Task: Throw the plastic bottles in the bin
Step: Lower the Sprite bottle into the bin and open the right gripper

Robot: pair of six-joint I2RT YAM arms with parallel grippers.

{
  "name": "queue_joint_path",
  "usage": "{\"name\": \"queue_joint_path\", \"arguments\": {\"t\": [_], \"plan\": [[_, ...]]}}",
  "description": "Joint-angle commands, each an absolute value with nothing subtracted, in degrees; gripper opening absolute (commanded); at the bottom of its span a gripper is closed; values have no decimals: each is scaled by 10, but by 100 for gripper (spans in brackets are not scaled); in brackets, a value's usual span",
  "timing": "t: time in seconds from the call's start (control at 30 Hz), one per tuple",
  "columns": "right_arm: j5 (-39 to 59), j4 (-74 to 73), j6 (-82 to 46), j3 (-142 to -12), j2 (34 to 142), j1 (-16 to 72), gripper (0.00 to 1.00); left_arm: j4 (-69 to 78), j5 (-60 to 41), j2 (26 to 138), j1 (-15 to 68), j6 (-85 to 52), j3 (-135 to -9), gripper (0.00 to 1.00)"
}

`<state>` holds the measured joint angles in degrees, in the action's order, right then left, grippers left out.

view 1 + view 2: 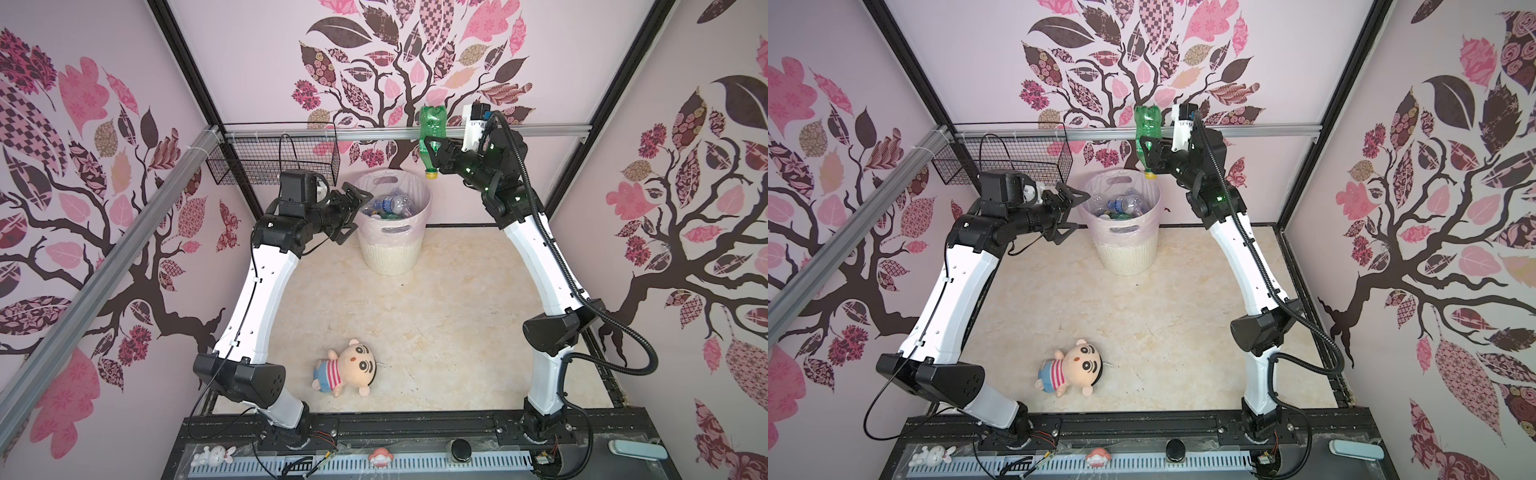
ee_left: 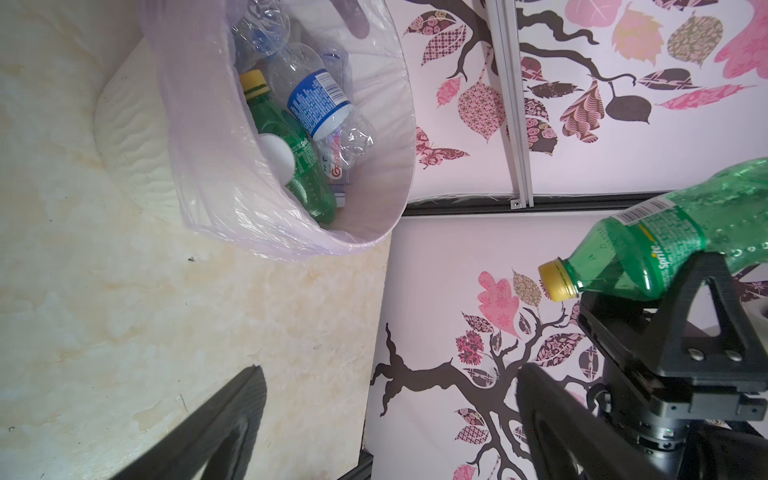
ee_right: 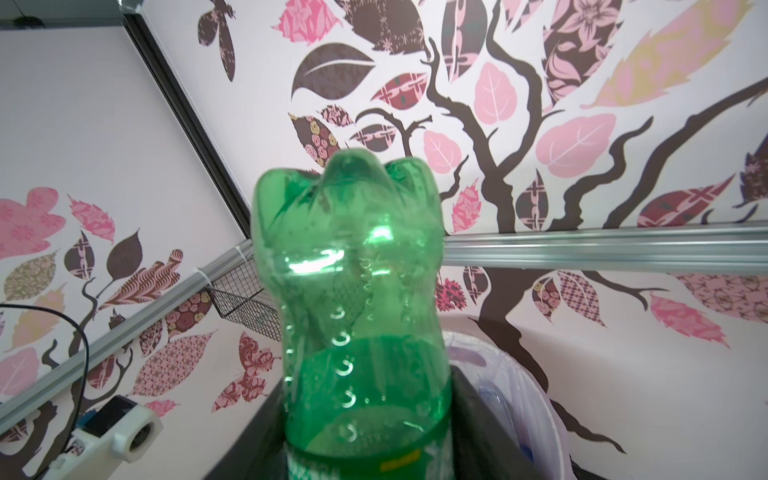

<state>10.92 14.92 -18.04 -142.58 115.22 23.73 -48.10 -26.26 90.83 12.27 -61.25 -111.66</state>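
Note:
My right gripper [image 1: 434, 149] [image 1: 1148, 147] is shut on a green plastic bottle [image 1: 432, 133] [image 1: 1148, 133] [image 2: 665, 245] [image 3: 357, 311]. It holds the bottle upside down, yellow cap lowest, in the air just above the far right rim of the bin [image 1: 390, 253] [image 1: 1127, 257] [image 3: 536, 399]. The cream bin has a pale pink liner and holds several plastic bottles [image 1: 388, 205] [image 1: 1123, 205], among them a green one [image 2: 299, 158] and a clear blue-labelled one [image 2: 320, 99]. My left gripper [image 1: 361, 211] [image 1: 1081, 210] [image 2: 388, 374] hangs open and empty beside the bin's left rim.
A plush doll in a striped shirt [image 1: 347, 370] [image 1: 1069, 370] lies on the floor near the front. A black wire basket [image 1: 274, 160] [image 1: 1005, 162] hangs on the back rail, left of the bin. Patterned walls close in three sides.

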Motion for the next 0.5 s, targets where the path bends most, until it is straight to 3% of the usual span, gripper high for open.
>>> {"name": "queue_joint_path", "arguments": {"t": [0.0,0.17,0.23,0.37,0.47], "plan": [[98,148,-198,-1477,1231,241,47,-477,-276,913,118,-609,-1116,97],[80,195,-215,-1521,1317,239,61,-474,-279,919,117,-608,-1116,97],[64,189,-219,-1519,1320,237,72,-477,-279,918,116,-604,-1116,97],[54,163,-219,-1502,1302,235,82,-478,-279,911,114,-602,-1086,97],[54,162,-217,-1499,1291,236,83,-480,-278,907,114,-597,-1077,97]]}}
